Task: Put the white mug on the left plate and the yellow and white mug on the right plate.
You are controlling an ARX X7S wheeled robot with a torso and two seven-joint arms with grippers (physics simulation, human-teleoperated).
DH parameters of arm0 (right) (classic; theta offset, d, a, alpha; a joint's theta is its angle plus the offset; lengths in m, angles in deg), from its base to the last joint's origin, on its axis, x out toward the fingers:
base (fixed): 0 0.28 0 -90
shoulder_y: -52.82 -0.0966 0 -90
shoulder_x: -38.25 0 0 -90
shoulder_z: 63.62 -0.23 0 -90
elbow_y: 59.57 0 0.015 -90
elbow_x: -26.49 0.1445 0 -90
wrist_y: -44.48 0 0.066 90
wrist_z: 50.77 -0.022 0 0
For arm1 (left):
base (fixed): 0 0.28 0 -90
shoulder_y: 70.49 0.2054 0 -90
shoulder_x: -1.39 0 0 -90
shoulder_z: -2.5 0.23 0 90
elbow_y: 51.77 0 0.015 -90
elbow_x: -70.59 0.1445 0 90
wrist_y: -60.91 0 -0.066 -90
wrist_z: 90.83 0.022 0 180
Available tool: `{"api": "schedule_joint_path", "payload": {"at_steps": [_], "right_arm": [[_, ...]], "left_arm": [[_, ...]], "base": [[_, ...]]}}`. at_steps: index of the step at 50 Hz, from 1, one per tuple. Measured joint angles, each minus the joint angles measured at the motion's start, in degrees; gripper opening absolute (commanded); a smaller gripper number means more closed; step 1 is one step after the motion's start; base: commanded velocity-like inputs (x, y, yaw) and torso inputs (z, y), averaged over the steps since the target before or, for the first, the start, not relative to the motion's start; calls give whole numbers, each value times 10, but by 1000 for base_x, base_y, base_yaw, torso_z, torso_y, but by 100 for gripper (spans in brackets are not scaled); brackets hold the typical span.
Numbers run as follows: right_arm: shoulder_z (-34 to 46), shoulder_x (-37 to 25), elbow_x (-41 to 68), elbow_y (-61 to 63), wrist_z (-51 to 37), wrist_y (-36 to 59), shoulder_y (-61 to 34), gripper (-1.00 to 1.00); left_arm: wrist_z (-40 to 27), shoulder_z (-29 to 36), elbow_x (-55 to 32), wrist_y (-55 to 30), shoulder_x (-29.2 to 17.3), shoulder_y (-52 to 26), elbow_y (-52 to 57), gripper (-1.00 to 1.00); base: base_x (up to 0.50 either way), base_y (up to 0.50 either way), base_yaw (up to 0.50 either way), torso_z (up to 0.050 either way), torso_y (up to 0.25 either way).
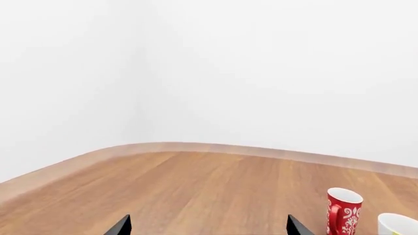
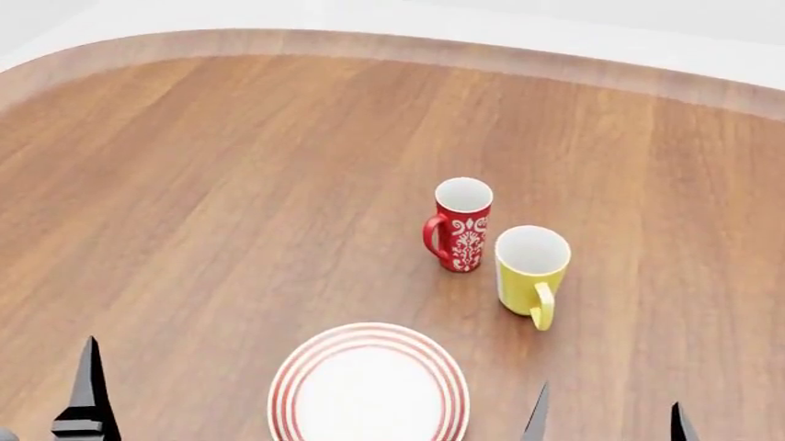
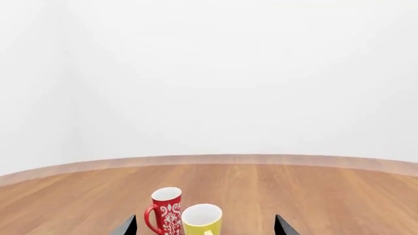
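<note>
Head view shows the right gripper (image 2: 606,421), jaws apart and empty, still well back from the upright yellow and white mug (image 2: 531,269), whose handle faces it, so I would straddle the body clear of the red patterned mug (image 2: 460,224) touching-close beside.

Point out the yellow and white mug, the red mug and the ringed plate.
yellow and white mug (image 2: 530,273): head view, on its yellow outer wall.
red mug (image 2: 464,234): head view, on its patterned side.
plate (image 2: 369,390): head view, on its white centre.
</note>
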Motion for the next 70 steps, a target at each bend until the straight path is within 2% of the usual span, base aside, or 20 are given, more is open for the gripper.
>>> {"api": "schedule_joint_path", "payload": {"at_steps": [12, 26, 47, 60, 70], "right_arm": [[4, -12, -1, 6, -2, 11, 5, 100], [-21, -96, 60, 54, 42, 86, 50, 100], [-113, -241, 218, 168, 94, 238, 93, 100], [-188, -289, 295, 216, 127, 261, 153, 100], [-211, -319, 312, 254, 146, 272, 195, 100]], "left_arm": [[-3, 4, 1, 2, -3, -1, -1, 100], [-19, 1, 1, -4, -2, -6, 8, 100], [-35, 1, -11, -15, 0, -6, 29, 100], [-42, -9, -26, -14, -5, 18, 56, 100], [-46, -14, -34, -16, -9, 21, 63, 100]], "base": [[0, 0, 0, 0, 0], [0, 0, 0, 0, 0], [0, 0, 0, 0, 0], [0, 0, 0, 0, 0], [0, 0, 0, 0, 0]]}}
